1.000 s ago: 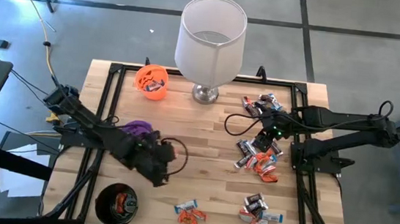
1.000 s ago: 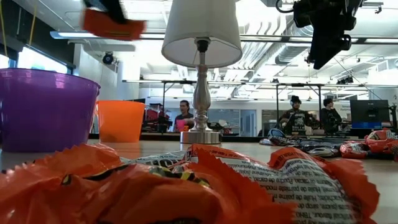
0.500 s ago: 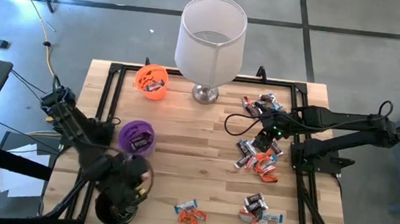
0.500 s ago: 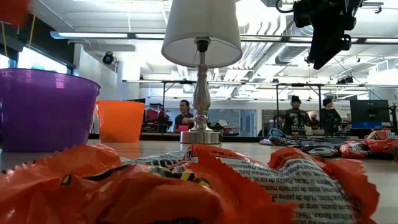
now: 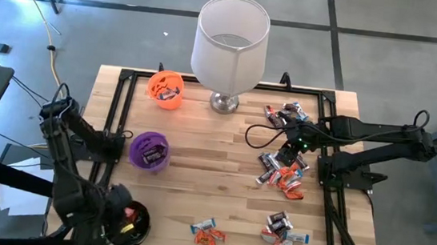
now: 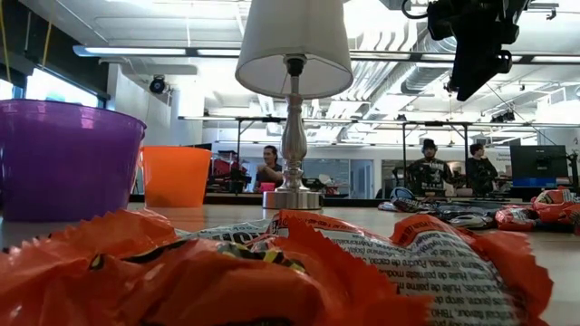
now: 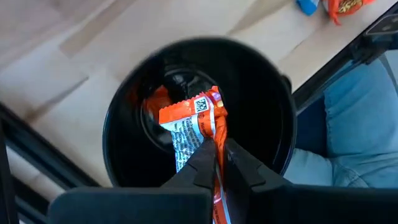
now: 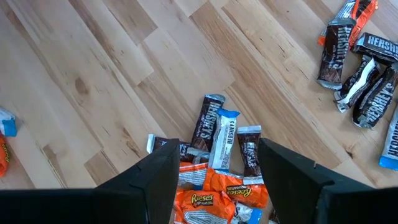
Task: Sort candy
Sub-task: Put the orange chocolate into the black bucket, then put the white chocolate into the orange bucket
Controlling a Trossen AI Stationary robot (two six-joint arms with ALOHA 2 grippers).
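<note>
The left arm has been swung across from the purple cup [image 5: 149, 149] and is now parked over the black cup [image 5: 131, 223] at the counter's [image 5: 218, 130] near left corner; the right arm has not been moved at all. At the left gripper [image 7: 219, 160], the fingers are seen pinched together on an orange-red wrapped candy [image 7: 196, 126], which is dangled straight above the mouth of the black cup, where more orange wrapping is already glimpsed inside. The drop looks to be the step in hand.

Further along, an orange cup [image 5: 165, 88] is found at the far edge beside the lamp [image 5: 230, 45], and a small clump of sweets [image 5: 207, 232] is left near the front edge. On the right, the right gripper [image 8: 214, 167] is held with fingers partly open and empty above a heap of brown, silver-blue and orange candies [image 5: 281, 174]; two more clusters are scattered beyond, one far [image 5: 287, 113] and one near [image 5: 283, 229].

The risks from here: the wrapper is gripped by a thin crinkled end, so it could be snagged on a fingertip at release and carried away, or be tipped onto the rim and bounced off the counter, the cup being set so close to the edge. On the right, overlapping wrappers could be lifted two at a time, mixing colours.
</note>
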